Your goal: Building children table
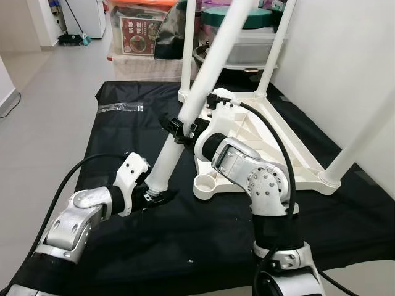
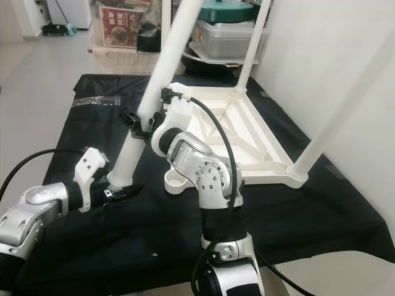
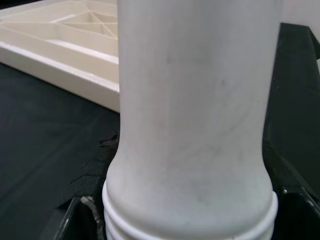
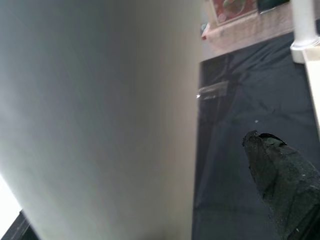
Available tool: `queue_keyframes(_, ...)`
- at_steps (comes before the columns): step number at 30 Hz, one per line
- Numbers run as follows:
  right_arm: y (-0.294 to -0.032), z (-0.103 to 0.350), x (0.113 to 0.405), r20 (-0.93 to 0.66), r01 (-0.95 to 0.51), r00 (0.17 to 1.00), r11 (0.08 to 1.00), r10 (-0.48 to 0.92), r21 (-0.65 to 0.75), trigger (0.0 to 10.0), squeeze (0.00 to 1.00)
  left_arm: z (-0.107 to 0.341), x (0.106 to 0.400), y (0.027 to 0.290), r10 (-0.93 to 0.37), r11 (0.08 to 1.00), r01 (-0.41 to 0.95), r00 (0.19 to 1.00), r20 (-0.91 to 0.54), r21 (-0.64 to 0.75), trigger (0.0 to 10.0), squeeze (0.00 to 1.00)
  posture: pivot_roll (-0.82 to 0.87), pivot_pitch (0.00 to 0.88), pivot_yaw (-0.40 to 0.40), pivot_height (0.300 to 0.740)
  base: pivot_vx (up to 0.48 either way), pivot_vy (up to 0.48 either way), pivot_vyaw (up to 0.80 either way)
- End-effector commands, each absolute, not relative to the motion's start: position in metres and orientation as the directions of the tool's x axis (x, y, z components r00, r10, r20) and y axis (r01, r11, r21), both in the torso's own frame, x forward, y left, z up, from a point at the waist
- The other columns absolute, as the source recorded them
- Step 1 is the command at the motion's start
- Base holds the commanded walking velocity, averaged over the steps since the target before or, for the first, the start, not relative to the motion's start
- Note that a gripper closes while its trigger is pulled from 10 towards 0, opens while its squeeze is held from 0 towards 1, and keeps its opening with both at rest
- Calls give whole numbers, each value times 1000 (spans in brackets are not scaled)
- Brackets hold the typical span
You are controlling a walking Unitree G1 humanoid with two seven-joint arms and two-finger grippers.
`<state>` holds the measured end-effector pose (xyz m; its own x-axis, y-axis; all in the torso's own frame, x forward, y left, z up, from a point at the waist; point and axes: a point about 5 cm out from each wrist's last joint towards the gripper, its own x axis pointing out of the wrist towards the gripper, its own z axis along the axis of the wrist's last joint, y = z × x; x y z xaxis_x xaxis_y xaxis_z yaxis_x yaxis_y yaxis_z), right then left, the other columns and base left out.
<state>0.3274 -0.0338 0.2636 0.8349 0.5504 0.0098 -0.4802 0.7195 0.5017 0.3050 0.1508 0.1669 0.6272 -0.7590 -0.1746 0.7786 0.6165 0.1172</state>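
Observation:
A loose white table leg [image 1: 203, 80] leans steeply over the black mat, with its ringed lower end [image 3: 190, 210] just above the mat. My left gripper [image 1: 156, 196] is shut on that lower end, a finger [image 3: 295, 200] on each side. Halfway up, my right gripper [image 1: 179, 128] straddles the leg [image 4: 100, 120]; a gap shows between the leg and one finger [image 4: 285, 185], so it stands open. The white tabletop [image 1: 271, 145] lies upside down to the right. Its near-left corner socket [image 1: 205, 184] is empty.
Three fitted legs stand up from the tabletop, two at the back [image 1: 187, 55] and one at the front right [image 1: 364, 132]. A strip of clear tape lies on the mat's far left. Storage boxes [image 1: 139, 31] line the back; a white wall [image 1: 345, 55] runs along the right.

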Motion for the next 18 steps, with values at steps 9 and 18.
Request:
queue_keyframes(9,3,253,315,35,-457,809,589,587,666,0,0,163,301,128,-816,536,836,549,-183,118,10000,0,56,0,-90,740,0,0,0)
queue_keyframes(18,1,257,313,64,-475,800,565,597,675,0,0,159,304,141,-787,559,814,580,-210,156,10000,0,56,0,-89,740,0,0,0)
